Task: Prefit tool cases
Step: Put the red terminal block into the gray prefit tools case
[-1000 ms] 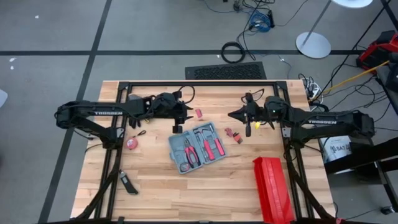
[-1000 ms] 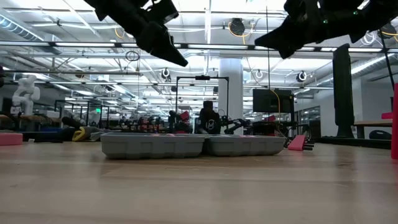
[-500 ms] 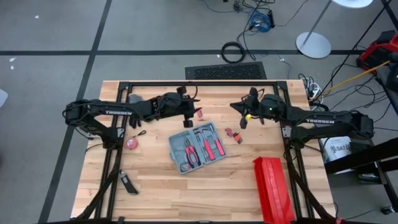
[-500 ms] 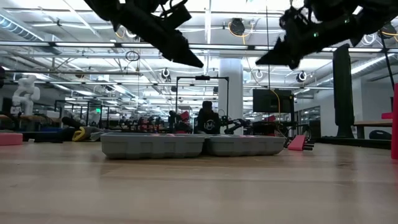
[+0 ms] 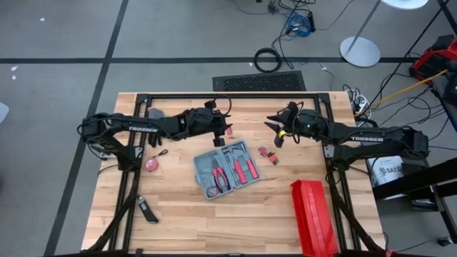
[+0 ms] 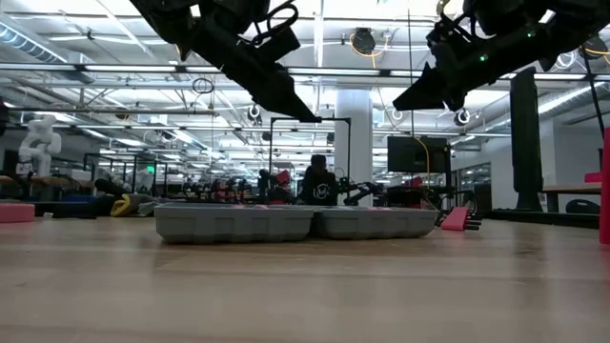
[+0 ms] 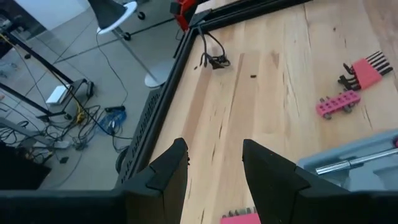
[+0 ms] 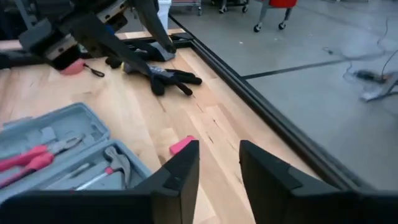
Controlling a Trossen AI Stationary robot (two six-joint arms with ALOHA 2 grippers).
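Both end effectors hover above the table behind the open tool case (image 5: 226, 168) — left end effector (image 7: 214, 163) and right end effector (image 8: 219, 163) spread, empty.

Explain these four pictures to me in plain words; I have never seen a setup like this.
This is a robot with two dark arms at a wooden table. One picture looks straight down, one looks level across the tabletop, and two come from cameras on the wrists.

In the middle lies an open blue-grey tool case with red-handled tools in it. Around it lie a red ribbed box, a black glove, a pink bit holder and a red hex-key set.

The left pincer hangs open above the table behind the case. The right pincer hangs open on the other side. Neither holds anything.
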